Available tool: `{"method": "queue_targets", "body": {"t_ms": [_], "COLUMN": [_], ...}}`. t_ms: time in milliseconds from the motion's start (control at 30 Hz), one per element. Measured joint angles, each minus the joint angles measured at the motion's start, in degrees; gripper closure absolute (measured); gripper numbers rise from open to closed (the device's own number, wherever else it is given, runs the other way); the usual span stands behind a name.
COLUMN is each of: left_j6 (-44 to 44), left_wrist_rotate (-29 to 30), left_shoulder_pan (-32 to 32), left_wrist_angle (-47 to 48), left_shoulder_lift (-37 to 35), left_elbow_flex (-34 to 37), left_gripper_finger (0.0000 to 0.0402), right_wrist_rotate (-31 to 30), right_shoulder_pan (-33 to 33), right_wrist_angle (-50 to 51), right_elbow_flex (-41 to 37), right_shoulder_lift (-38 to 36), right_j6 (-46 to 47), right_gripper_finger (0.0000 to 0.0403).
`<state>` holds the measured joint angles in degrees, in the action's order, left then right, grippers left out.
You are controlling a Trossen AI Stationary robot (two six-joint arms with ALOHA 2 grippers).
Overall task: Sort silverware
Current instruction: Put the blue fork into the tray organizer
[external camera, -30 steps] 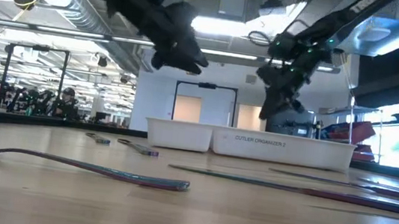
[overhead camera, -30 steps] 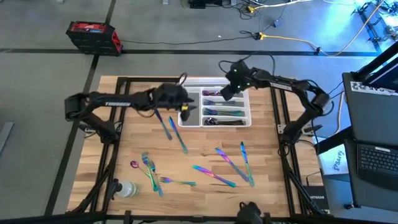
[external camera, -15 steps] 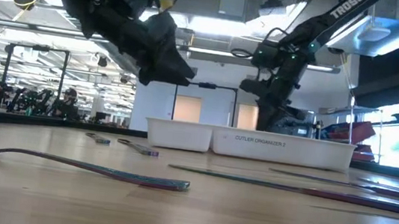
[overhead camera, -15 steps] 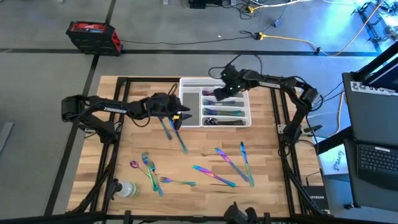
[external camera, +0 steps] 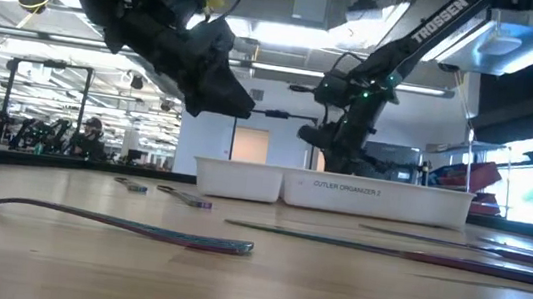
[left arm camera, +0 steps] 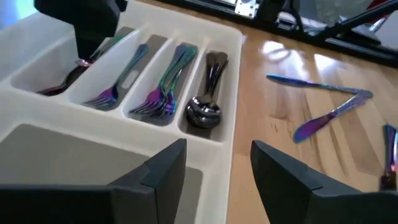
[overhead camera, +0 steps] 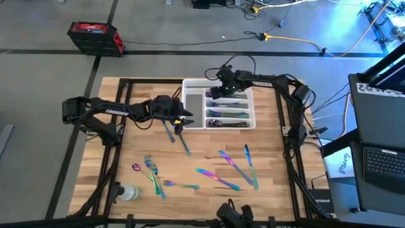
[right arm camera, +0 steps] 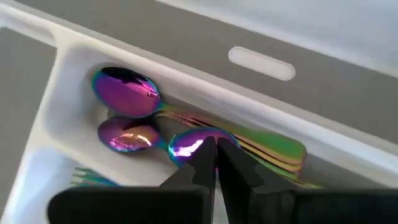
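Spoons lie under the right gripper's [right arm camera: 214,163] closed, empty fingers inside the tray [overhead camera: 193,121]; left gripper [left arm camera: 217,165], fingers apart and empty, hovers beside it.

The right gripper [overhead camera: 218,90] hangs over the white tray [overhead camera: 193,117] (its far compartment). The left gripper [overhead camera: 183,117] sits just beside the tray's near-left corner. Loose silverware [overhead camera: 218,177] lies scattered on the table [overhead camera: 272,164].

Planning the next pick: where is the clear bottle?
In the high view, the clear bottle lies at the table's near-left corner, just left of the forks.
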<state>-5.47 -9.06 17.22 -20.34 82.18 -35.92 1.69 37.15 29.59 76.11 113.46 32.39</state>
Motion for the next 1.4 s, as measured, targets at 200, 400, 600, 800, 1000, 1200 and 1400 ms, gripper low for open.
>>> {"method": "queue_targets", "body": {"t_ms": [200,400,600,800,1000,1200,1400], "left_j6": [1.44,2.33,2.43,2.38,2.34,2.76,2.83], "left_wrist_rotate": [0.00,0.04,0.07,0.17,0.26,0.37,0.46], "left_shoulder_pan": [0.03,0.08,0.08,0.08,0.08,0.08,0.08], "left_wrist_angle": [0.42,0.45,0.37,0.42,0.45,0.44,0.38], "left_shoulder_lift": [0.01,0.01,0.01,0.01,0.01,0.01,0.01], "left_elbow_flex": [0.00,-0.02,-0.02,-0.02,-0.02,-0.02,-0.02], "left_gripper_finger": [0.0235,0.0235,0.0235,0.0235,0.0235,0.0235,0.0235], "right_wrist_rotate": [0.27,1.50,1.55,2.36,-0.89,-4.93,-3.36], "right_shoulder_pan": [-0.48,-0.55,-0.81,-0.81,-1.36,-2.71,-2.62], "right_wrist_angle": [-0.27,-2.45,-4.24,-5.75,-0.31,7.71,8.47], "right_elbow_flex": [0.44,1.29,3.53,3.89,5.15,8.35,8.40], "right_shoulder_lift": [2.39,2.59,2.74,2.74,1.23,1.04,2.80], "right_j6": [0.37,0.78,0.56,0.35,-2.19,-6.94,-7.05], "right_gripper_finger": [0.0403,0.0403,0.0403,0.0403,0.0403,0.0403,0.0403]}}
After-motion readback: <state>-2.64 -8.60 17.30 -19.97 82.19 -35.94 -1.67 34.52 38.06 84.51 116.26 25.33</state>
